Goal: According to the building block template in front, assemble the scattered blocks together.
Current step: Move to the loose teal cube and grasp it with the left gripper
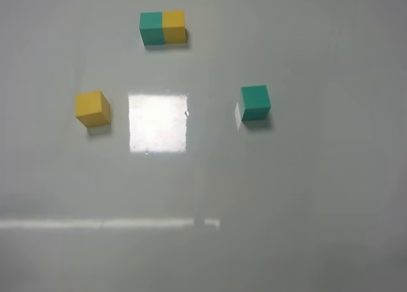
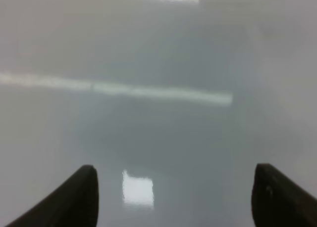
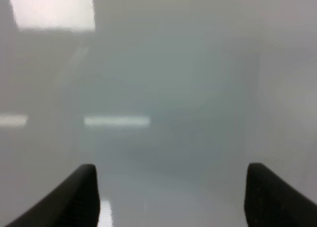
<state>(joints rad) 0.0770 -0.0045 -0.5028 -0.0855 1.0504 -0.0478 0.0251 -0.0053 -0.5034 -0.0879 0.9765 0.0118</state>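
The template (image 1: 163, 28), a teal cube joined to a yellow cube on its right, lies at the back of the table. The loose yellow cube (image 1: 93, 108) sits at the left. The loose teal-green cube (image 1: 255, 102) sits right of centre. Neither arm shows in the exterior high view. My left gripper (image 2: 173, 192) is open and empty over bare table; its dark fingertips (image 2: 74, 200) stand wide apart. My right gripper (image 3: 168, 192) is also open and empty, fingertips (image 3: 74, 200) wide apart. No block shows in either wrist view.
The glossy grey-white table (image 1: 286, 196) reflects a bright square of ceiling light (image 1: 158, 123) between the two loose cubes and a bright strip (image 1: 108, 223) nearer the front.
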